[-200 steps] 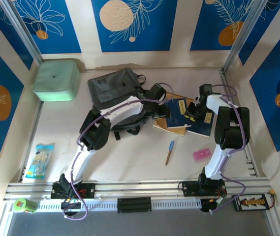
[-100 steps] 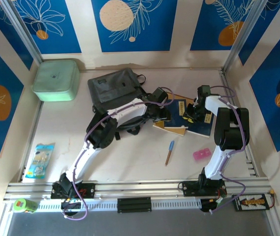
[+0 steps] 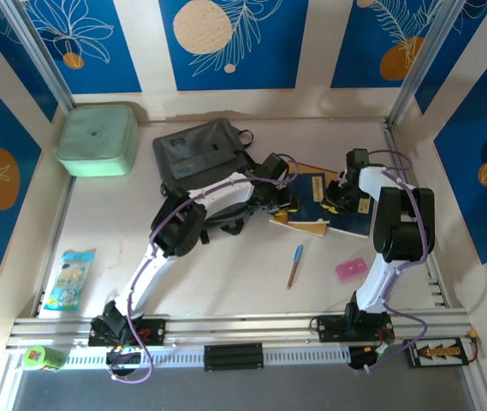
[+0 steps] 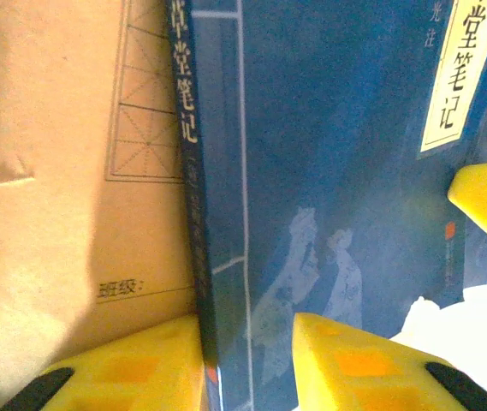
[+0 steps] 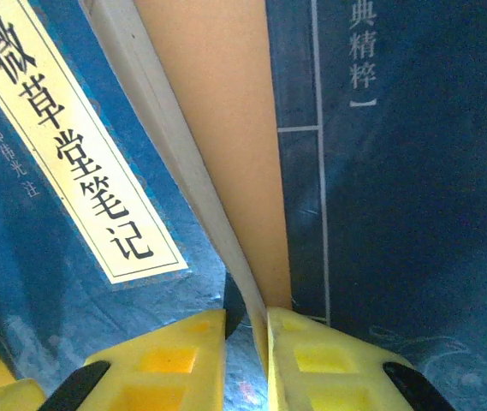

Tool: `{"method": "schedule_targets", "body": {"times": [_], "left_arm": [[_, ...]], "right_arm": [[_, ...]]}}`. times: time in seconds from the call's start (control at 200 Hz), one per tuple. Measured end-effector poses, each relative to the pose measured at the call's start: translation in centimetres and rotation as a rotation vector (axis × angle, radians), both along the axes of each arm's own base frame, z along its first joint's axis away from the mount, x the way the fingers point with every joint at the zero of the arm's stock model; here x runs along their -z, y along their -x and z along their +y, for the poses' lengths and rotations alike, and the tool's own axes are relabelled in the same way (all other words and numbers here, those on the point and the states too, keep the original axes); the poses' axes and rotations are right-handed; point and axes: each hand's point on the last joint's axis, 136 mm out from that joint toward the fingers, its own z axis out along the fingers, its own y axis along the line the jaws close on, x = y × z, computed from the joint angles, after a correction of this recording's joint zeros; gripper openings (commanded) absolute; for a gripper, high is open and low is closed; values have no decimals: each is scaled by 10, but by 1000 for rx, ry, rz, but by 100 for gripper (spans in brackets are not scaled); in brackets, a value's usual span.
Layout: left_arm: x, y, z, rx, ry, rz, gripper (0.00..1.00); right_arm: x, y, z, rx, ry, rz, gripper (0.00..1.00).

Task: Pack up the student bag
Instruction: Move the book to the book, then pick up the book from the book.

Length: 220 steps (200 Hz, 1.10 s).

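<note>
Top external: one student bag [image 3: 196, 150]; one pen [image 3: 295, 265]

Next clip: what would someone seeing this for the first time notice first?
Both arms reach in over the dark blue books right of the middle of the table, with the yellow fingers of the left gripper and the right gripper down at the covers. Left of them lies the dark grey student bag. A mint-green box sits in the far left corner.
</note>
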Motion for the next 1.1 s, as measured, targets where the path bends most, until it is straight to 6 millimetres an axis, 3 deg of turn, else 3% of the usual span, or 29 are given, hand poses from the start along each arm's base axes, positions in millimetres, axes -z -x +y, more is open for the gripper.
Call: {"method": "schedule_targets", "body": {"times": [0.14, 0.395, 0.595, 0.72, 0.82, 0.95, 1.1], "left_arm": [[-12, 7, -7, 12, 99, 8, 32], [-67, 10, -19, 49, 255, -55, 32], [-64, 13, -18, 51, 247, -43, 29], [-59, 14, -16, 55, 226, -29, 15], [-56, 15, -15, 63, 202, -23, 0], [-62, 14, -15, 76, 199, -39, 0], [-69, 7, -9, 70, 204, -58, 0]], "right_arm": [[0, 0, 0, 4, -5, 2, 19], [1, 2, 6, 0, -40, 5, 19], [1, 3, 8, 2, -50, 0, 19], [-1, 4, 7, 14, -53, -9, 21], [-3, 8, 4, 37, -57, -11, 30], [-13, 17, -1, 85, -71, -27, 46], [-49, 15, -4, 157, -144, -140, 59]]}}
